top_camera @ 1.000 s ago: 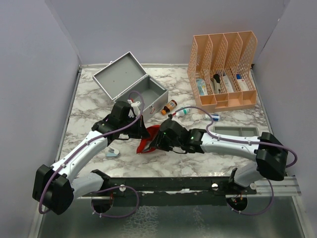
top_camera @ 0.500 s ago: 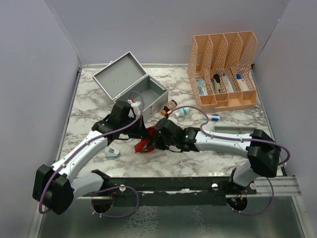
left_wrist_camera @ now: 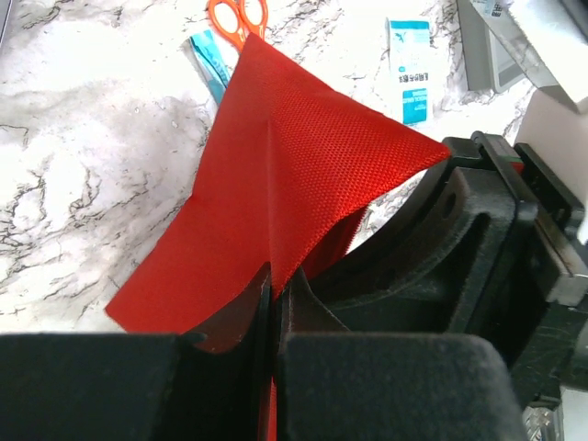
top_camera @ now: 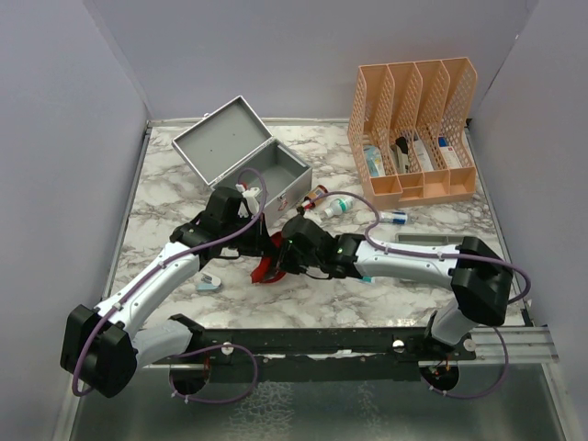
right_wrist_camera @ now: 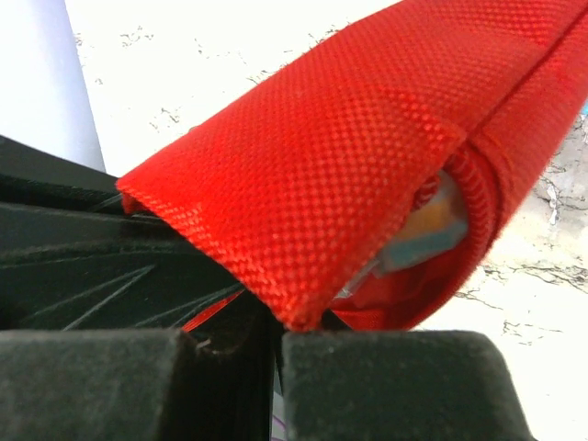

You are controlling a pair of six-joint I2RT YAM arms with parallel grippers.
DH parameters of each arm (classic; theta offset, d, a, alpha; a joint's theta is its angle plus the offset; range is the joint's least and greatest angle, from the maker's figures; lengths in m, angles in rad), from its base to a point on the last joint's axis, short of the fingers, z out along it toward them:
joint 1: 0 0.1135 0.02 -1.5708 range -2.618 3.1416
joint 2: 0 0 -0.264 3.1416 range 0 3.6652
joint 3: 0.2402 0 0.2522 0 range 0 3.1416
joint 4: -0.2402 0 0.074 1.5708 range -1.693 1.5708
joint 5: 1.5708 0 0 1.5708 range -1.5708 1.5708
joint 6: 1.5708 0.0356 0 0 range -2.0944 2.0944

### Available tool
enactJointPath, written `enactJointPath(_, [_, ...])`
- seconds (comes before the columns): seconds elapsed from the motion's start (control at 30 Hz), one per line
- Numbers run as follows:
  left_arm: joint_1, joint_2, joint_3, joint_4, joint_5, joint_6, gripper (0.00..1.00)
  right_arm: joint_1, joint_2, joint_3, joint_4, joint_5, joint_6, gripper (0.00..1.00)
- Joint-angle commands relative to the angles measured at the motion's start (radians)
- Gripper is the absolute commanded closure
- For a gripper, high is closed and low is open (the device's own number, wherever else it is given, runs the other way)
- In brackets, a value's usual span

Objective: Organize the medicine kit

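Medicine kit: grey metal box (top_camera: 292, 186), lid hinged open, at the back left of the marble table, just beyond both wrists
Left gripper (left_wrist_camera: 274, 303): pressed together on one edge of the red fabric pouch (left_wrist_camera: 276, 184)
Right gripper (right_wrist_camera: 276, 323): pinching the opposite lip of the pouch; pale packets show inside its mouth
Step, as judged: pouch held between two arms
Method: keep the left wrist still and hold the mouth upward so the packets stay in
Risk: wrists drawing apart may strip the fabric from one grip
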Motion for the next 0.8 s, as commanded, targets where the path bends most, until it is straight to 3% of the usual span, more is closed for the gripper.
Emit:
enactJointPath(0.0, [-0.007,-0.013,-0.001,0.019,0.035,-0.006,1.00,-0.002,0.028,-0.027,0.035,0.001,0.003,0.99])
enactJointPath(0.23, [-0.006,-0.016,-0.003,0.019,0.035,-0.006,1.00,-0.003,-0.070,-0.042,0.029,0.025,-0.043,0.98])
enactJointPath(0.47, [-0.007,-0.016,0.001,0.019,0.035,-0.006,1.00,-0.002,-0.224,-0.074,-0.029,0.109,-0.102,0.80])
enactJointPath(0.77, [-0.007,-0.027,0.020,0.019,0.035,-0.006,1.00,-0.042,-0.350,-0.099,-0.299,0.465,-0.183,0.62])
